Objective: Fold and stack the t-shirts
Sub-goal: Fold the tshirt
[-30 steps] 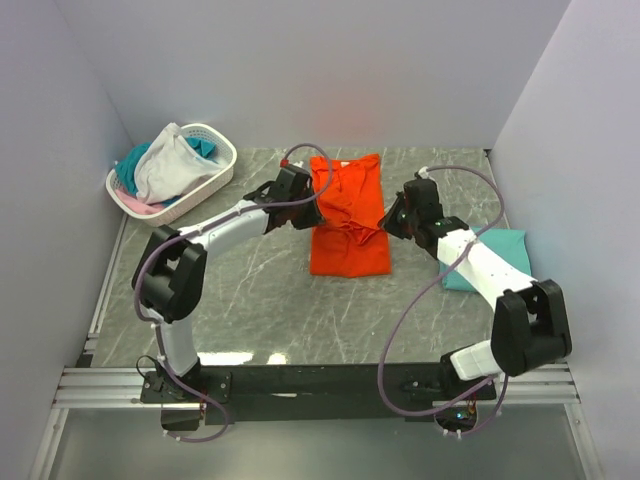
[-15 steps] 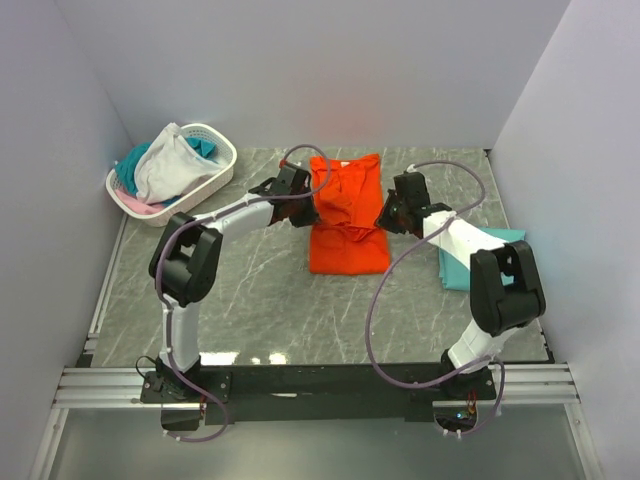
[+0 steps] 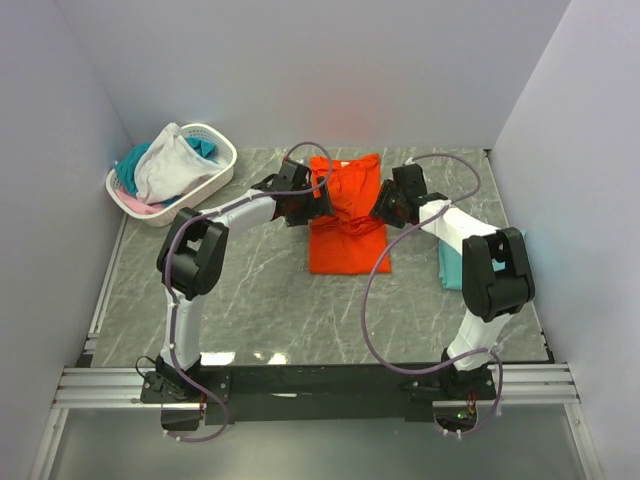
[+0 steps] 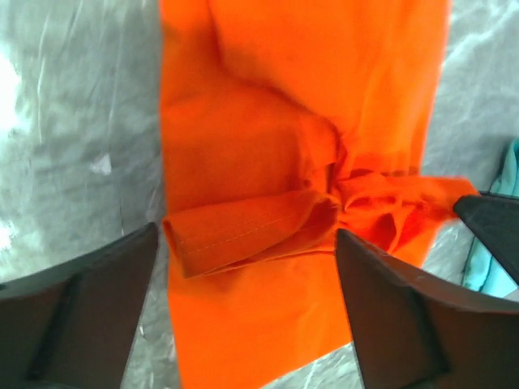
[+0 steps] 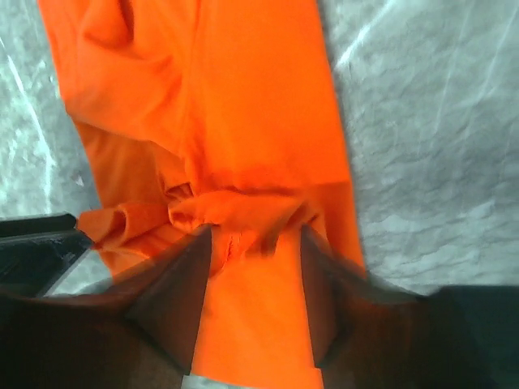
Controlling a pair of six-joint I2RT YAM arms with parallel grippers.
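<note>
Right gripper [image 3: 380,211] still sits at the right edge of the plain bright orange cloth t-shirt [image 3: 348,250], with its elbow pulled in. Left gripper [image 3: 313,200] still sits at the left edge.

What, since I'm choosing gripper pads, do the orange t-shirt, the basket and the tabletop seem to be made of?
Orange t-shirt: soft matte knit cloth, likely cotton; it bunches into folds and shows a stitched hem. Basket: white rigid plastic, by its perforated walls. Tabletop: grey veined, faintly glossy; stone or laminate, unclear.
</note>
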